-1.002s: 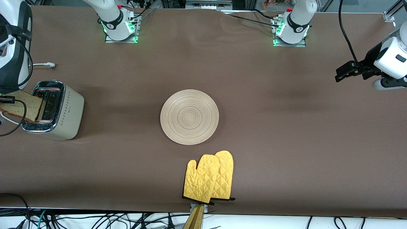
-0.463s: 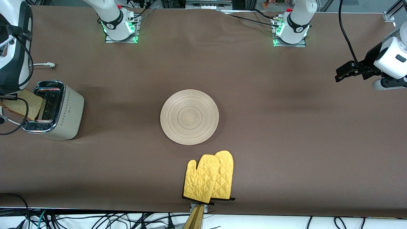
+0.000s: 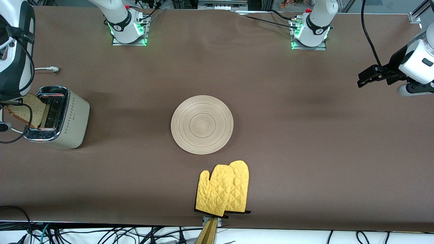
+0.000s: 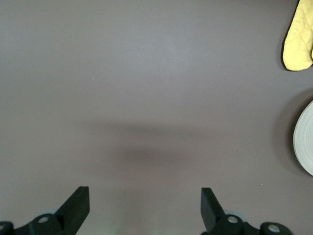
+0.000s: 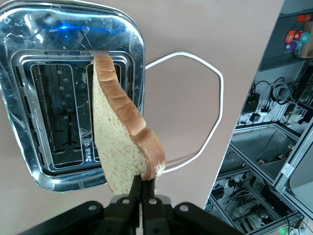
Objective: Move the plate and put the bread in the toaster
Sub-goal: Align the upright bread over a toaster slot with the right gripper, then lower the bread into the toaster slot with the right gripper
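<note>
My right gripper point(image 5: 143, 182) is shut on the bread point(image 5: 122, 134), a light brown slice with a darker crust, held on edge over the toaster point(image 3: 64, 117) at the right arm's end of the table. In the right wrist view the slice hangs above the chrome top point(image 5: 63, 93), over the slot nearest the cord; the bread also shows in the front view point(image 3: 25, 110). The pale wooden plate point(image 3: 202, 124) lies flat at the table's middle; its rim shows in the left wrist view point(image 4: 304, 139). My left gripper point(image 4: 145, 203) is open and empty, high over bare table at the left arm's end.
A yellow oven mitt point(image 3: 223, 189) lies nearer the front camera than the plate, at the table's edge; it also shows in the left wrist view point(image 4: 298, 41). The toaster's white cord point(image 5: 205, 98) loops on the table beside the toaster.
My right gripper has carried the bread slightly farther from the front camera along the toaster's top. The left arm and the plate have not moved.
</note>
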You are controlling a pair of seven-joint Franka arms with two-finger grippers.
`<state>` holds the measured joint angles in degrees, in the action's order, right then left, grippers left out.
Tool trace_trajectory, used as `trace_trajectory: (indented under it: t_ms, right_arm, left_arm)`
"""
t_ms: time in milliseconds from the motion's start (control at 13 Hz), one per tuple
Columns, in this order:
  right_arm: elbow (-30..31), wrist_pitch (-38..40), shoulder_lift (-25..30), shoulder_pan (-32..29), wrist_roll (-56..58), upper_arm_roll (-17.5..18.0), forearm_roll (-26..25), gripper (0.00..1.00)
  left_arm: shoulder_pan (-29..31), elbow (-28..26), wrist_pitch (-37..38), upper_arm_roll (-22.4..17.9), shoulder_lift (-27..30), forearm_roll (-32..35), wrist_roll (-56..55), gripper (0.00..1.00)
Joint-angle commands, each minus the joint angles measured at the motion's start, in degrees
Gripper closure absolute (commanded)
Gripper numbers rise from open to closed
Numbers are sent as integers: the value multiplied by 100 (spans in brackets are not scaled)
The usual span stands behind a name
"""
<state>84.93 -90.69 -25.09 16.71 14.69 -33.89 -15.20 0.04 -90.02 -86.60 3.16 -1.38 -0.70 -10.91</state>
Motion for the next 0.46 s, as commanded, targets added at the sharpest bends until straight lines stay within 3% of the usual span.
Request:
trace_trajectory:
  t_ms: [0,386]
  right_arm:
    - [-20,165,4,16,-1,14,174,100]
    - [-38,429,39,148,-142,23,254,100]
  left_arm:
    - [40,-15,55,-9,50,-141,124,0]
    - [40,-15,46,-18,50,-141,124,0]
